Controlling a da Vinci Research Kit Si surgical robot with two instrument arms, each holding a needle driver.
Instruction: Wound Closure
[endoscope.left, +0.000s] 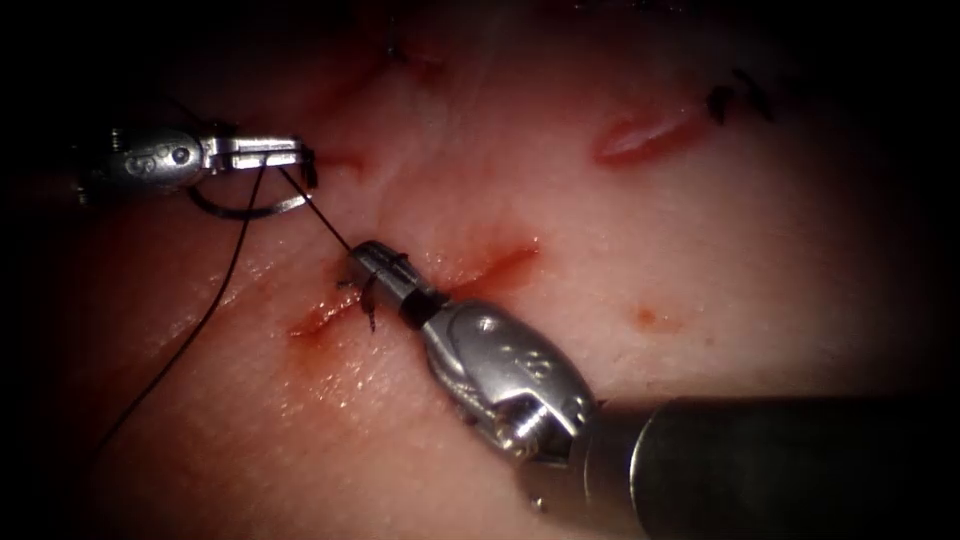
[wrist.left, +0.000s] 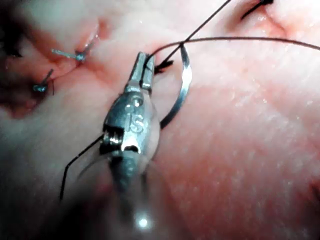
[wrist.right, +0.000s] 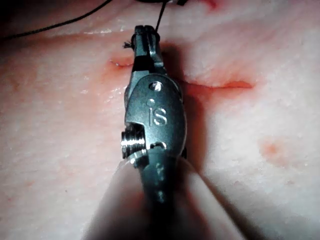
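Left end effector (endoscope.left: 300, 158) clamps thread, needle (endoscope.left: 245, 208) loose beside it, clear of tissue (endoscope.left: 700, 260); right end effector (endoscope.left: 365, 258) closed on thread (endoscope.left: 320, 215) over cut (endoscope.left: 500, 265)

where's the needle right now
In the endoscope view the needle is left of the cut, out of the tissue, loose beside the left tool.

The endoscope looks down from above and in front at the pale pink pork tissue (endoscope.left: 700, 250) with its red-edged cut (endoscope.left: 500, 262). Each wrist camera peers along its own shaft, very close. Right wrist and endoscope views share that cut (wrist.right: 220, 86); all share the thin black thread (endoscope.left: 215, 300).
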